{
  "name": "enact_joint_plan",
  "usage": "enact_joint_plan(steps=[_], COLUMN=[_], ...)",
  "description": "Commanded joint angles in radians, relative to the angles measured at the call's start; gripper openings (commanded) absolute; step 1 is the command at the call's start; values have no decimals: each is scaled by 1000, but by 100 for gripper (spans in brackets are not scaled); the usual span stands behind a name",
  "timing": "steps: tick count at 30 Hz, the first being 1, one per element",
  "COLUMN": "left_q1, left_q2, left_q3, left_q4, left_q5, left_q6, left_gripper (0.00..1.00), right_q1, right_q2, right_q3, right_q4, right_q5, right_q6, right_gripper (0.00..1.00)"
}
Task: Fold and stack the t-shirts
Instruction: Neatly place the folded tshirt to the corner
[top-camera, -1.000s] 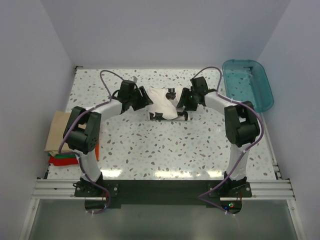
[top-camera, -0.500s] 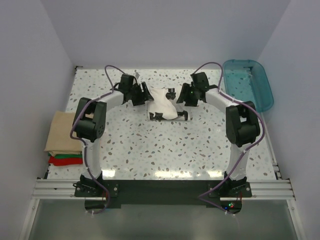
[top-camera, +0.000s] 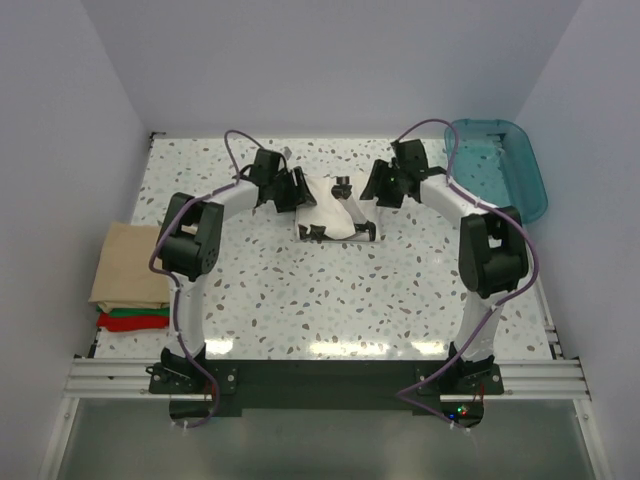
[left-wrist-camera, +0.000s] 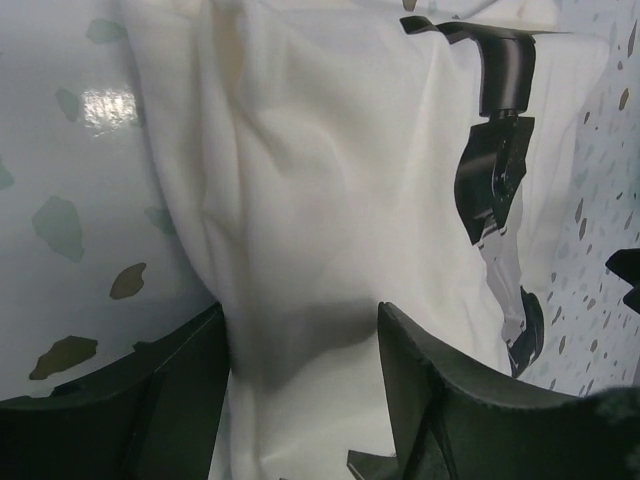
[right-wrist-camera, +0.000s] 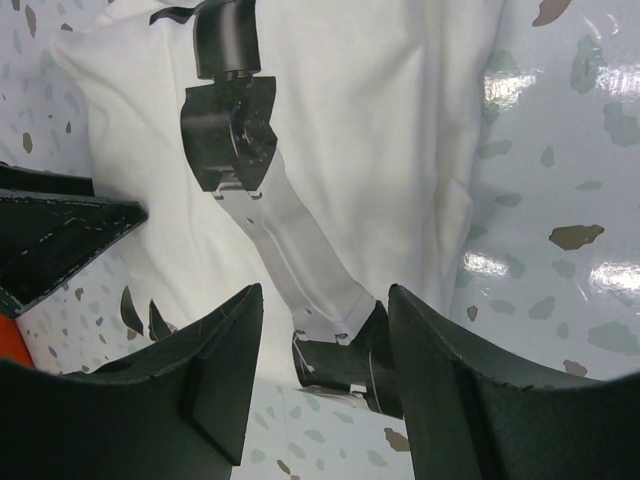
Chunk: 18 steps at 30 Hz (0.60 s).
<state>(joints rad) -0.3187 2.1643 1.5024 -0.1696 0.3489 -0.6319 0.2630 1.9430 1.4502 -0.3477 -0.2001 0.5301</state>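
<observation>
A white t-shirt (top-camera: 325, 207) lies bunched at the far middle of the table, with a black and silver robot arm printed on it. My left gripper (top-camera: 297, 192) is at its left edge, my right gripper (top-camera: 368, 190) at its right edge. In the left wrist view the jaws of the left gripper (left-wrist-camera: 300, 320) stand open astride a fold of the white shirt (left-wrist-camera: 320, 180). In the right wrist view the right gripper (right-wrist-camera: 325, 295) is open above the printed silver arm (right-wrist-camera: 295, 255) and the shirt (right-wrist-camera: 400, 110). Folded tan (top-camera: 128, 262), green (top-camera: 135, 311) and red (top-camera: 130, 322) shirts are stacked at the left edge.
A teal plastic bin (top-camera: 497, 165) stands at the far right of the table. The print's black parts show at the shirt's back (top-camera: 341, 183) and front (top-camera: 313, 233). Walls close off the back and both sides.
Both wrists have moved toward the far side of the table and their elbows have swung back. The white shirt looks about the same as before.
</observation>
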Motion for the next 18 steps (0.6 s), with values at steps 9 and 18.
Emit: enact_joint_plan(steps=[9,18], left_q1=[-72,-17], left_q2=[43,-148], left_q3=[19,12], left_q4=[-59,-160], left_q5=[-96,-345], left_q6=[-98,-284], left_gripper=[34,0], right_q1=[-10,-10], right_q2=[-73,-145], right_q3=[-13,-91], right_q4=[4,-4], right_q5=[-15,-9], right_q6=[-10,2], right_gripper=[57,57])
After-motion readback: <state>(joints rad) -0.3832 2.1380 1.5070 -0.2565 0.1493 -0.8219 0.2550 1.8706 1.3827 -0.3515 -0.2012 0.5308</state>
